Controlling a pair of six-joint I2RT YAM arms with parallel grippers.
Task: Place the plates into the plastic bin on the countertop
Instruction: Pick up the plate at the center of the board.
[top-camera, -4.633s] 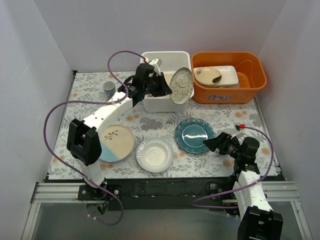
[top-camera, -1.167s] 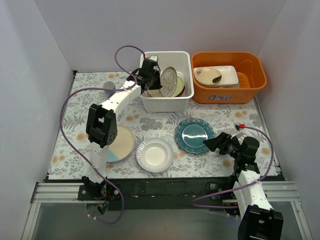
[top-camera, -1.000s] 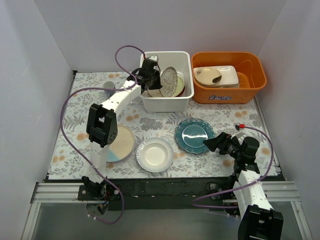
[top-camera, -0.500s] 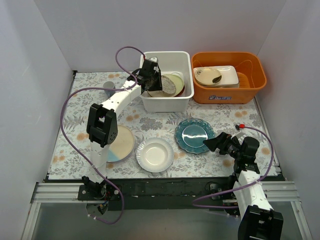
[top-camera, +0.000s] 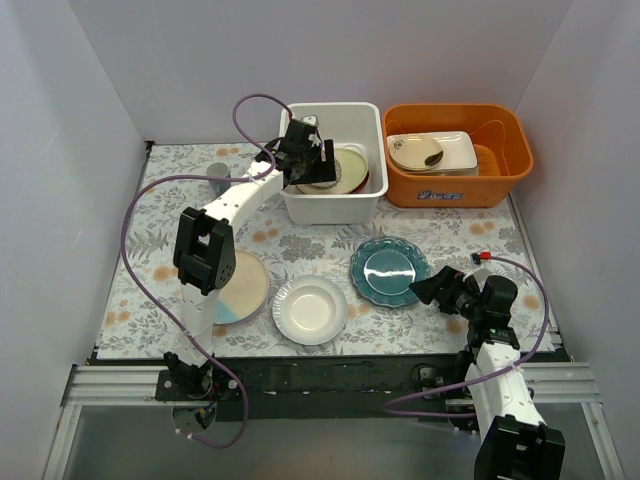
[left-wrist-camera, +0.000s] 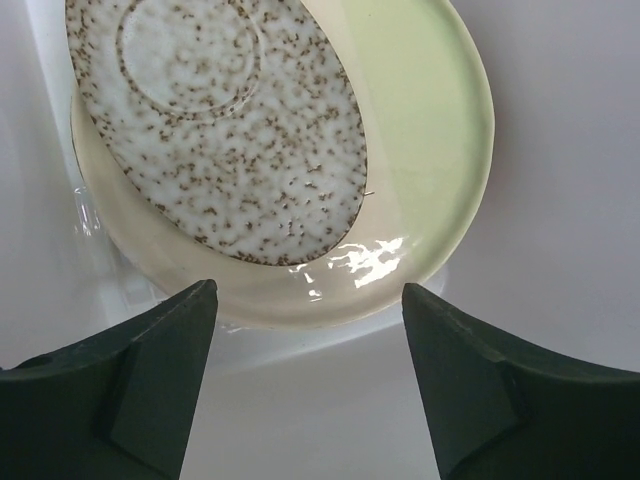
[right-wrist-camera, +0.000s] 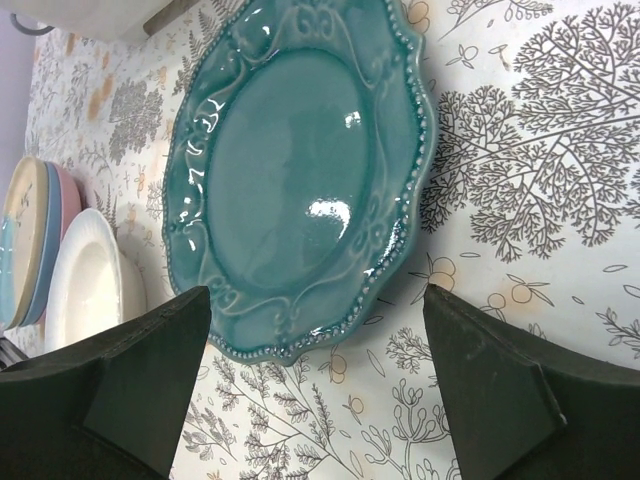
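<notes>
The white plastic bin (top-camera: 331, 209) stands at the back of the countertop (top-camera: 300, 240). Inside it, a speckled cream plate (left-wrist-camera: 215, 130) lies flat on a pale cream plate (left-wrist-camera: 430, 150). My left gripper (top-camera: 318, 160) hovers open just above their near edge and holds nothing (left-wrist-camera: 310, 320). A teal plate (top-camera: 389, 270) lies on the counter. My right gripper (top-camera: 430, 290) stands open at its near right rim, apart from it (right-wrist-camera: 318, 300). A white plate (top-camera: 310, 309) and a cream-and-light-blue plate (top-camera: 234, 286) lie further left.
An orange tub (top-camera: 458, 185) with a rectangular white dish (top-camera: 450, 152) sits right of the bin. A small mug (top-camera: 218, 177) stands at the back left. In the right wrist view, blue and pink plate rims (right-wrist-camera: 45, 235) show under the cream-and-blue one.
My left gripper has opened and let go of the speckled plate, which tipped from upright to flat onto the plates in the bin. The right arm has hardly moved.
</notes>
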